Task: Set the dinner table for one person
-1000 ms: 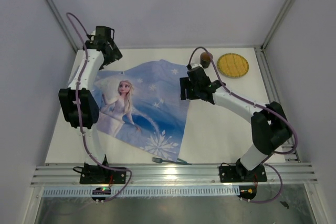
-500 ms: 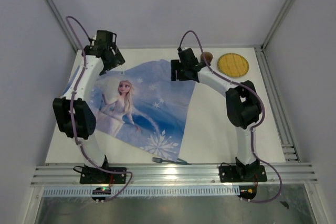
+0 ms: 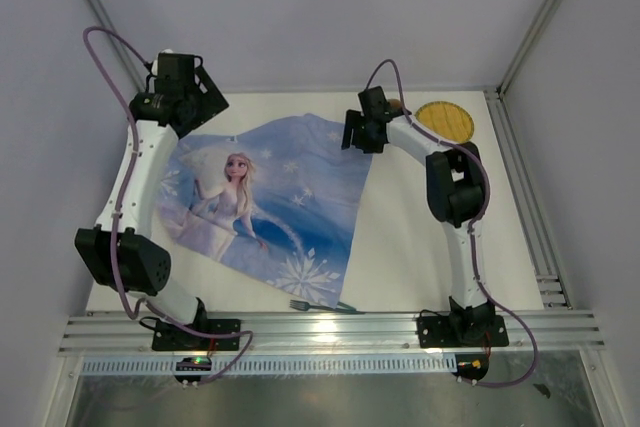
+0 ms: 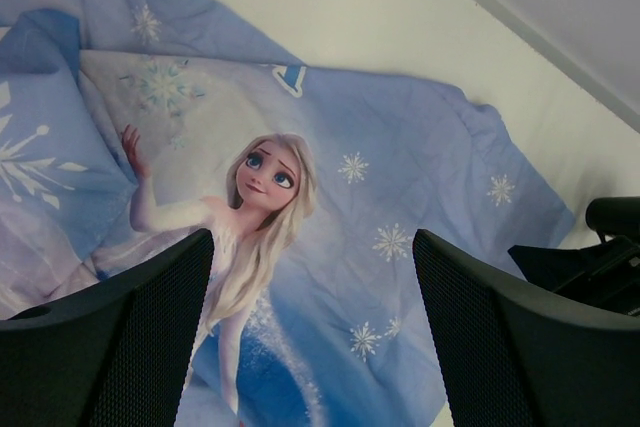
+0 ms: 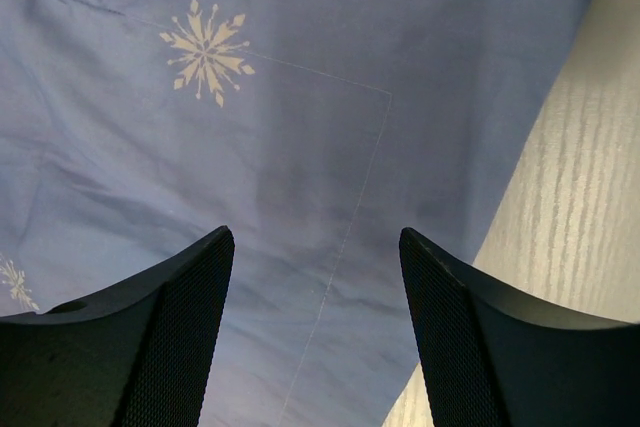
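We see the dinner table [image 3: 430, 247] flat across the workspace, w/ a blue cloth [image 3: 270, 197] spread on its left-centre. Fork [image 3: 318, 305] at near edge, yellow plate [image 3: 445, 122] far right. Left gripper [image 4: 312, 242] & right gripper [image 5: 315, 237] hang over the cloth's far corners, fingers apart, nothing held.

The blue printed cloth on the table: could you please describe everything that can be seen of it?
The cloth is thin, light blue fabric printed with a blond woman in a pale dress and white snowflakes, with a stitched hem. It lies spread but askew on the white dinner table, wrinkled, its left edge folded over itself. Its near corner reaches a fork; overlap is unclear. The open left tool and right tool hover at its far corners, holding nothing.
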`<state>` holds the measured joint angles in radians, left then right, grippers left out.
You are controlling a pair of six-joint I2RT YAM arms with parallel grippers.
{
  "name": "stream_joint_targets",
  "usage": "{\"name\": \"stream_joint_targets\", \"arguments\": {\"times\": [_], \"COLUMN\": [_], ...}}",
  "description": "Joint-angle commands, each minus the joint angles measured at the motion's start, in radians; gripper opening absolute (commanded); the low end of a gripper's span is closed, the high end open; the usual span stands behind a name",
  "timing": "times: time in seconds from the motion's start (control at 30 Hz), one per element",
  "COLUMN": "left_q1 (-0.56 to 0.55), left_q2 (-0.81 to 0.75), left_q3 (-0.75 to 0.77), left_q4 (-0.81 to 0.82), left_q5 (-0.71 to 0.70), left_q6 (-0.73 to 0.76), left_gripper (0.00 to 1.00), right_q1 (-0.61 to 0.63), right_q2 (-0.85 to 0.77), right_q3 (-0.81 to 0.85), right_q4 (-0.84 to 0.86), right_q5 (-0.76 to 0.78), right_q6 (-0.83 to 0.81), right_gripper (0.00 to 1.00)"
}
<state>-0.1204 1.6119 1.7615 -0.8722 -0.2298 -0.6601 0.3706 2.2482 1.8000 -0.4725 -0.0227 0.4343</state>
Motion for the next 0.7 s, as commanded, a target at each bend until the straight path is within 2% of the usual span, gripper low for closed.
{"name": "stream_joint_targets", "arguments": {"times": [0.0, 0.27, 0.67], "left_q1": [-0.001, -0.001, -0.001], "left_q2": [-0.052, -0.112, -0.198], "left_q3": [-0.014, -0.007, 0.105], "left_q4": [0.016, -0.007, -0.089], "left_q5": [0.033, 0.010, -0.055], "left_q6": [-0.027, -0.024, 0.002], "left_gripper": [0.83, 0.84, 0.84], "right_q1": [-0.001, -0.009, -0.082], "right_q2": [0.022, 0.083, 0.134], "right_q3": [0.061, 0.111, 0.193], "right_q4": [-0.020, -0.040, -0.064], "right_q5": [-0.055, -0.063, -0.071], "right_q6": [0.030, 0.012, -0.022], "right_gripper": [0.72, 0.72, 0.72]}}
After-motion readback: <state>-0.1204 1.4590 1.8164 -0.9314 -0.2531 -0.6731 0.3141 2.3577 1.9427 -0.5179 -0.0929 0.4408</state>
